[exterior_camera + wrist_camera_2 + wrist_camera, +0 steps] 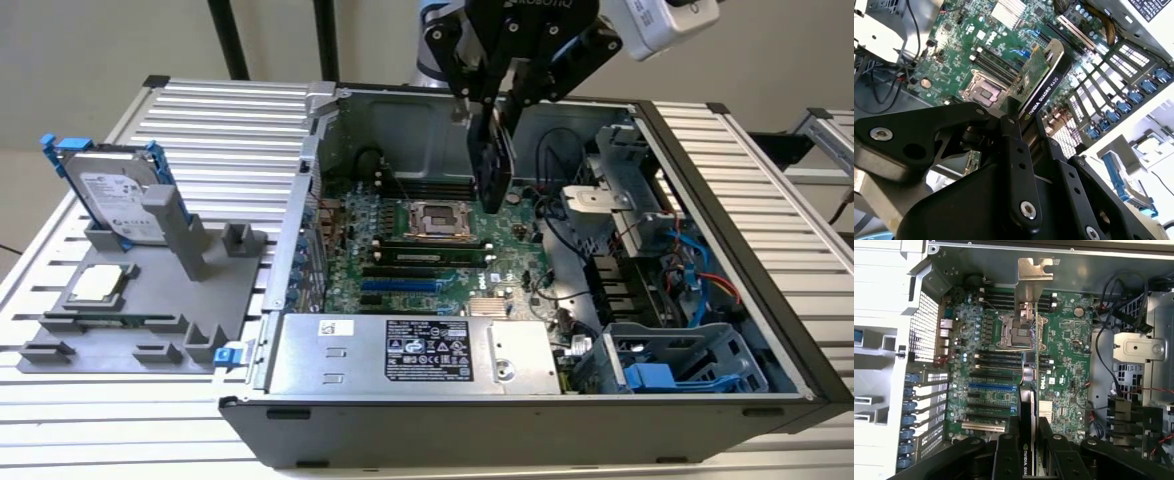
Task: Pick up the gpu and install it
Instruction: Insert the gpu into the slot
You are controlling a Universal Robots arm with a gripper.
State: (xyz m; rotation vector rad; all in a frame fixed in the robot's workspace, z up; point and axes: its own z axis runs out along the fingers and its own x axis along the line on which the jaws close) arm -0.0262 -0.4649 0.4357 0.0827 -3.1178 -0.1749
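In the exterior view the black two-fingered gripper is clamped on one end of the gpu, a flat green circuit card with a black cooler block. The card hangs inside the open grey metal computer case, above the green motherboard and apart from it, close to the square silver CPU socket; should the grip slip, the card would likely fall onto that socket. In the second wrist view the black fingers pinch the card's near end while its silver metal bracket sits at the far, free end, so the long unsupported length could swing or twist. In the first wrist view the card shows edge-on, crossing the long blue and black expansion slots rather than lying along one; lowered at this angle, I judge, it would jam or catch its bracket on the case's far wall.
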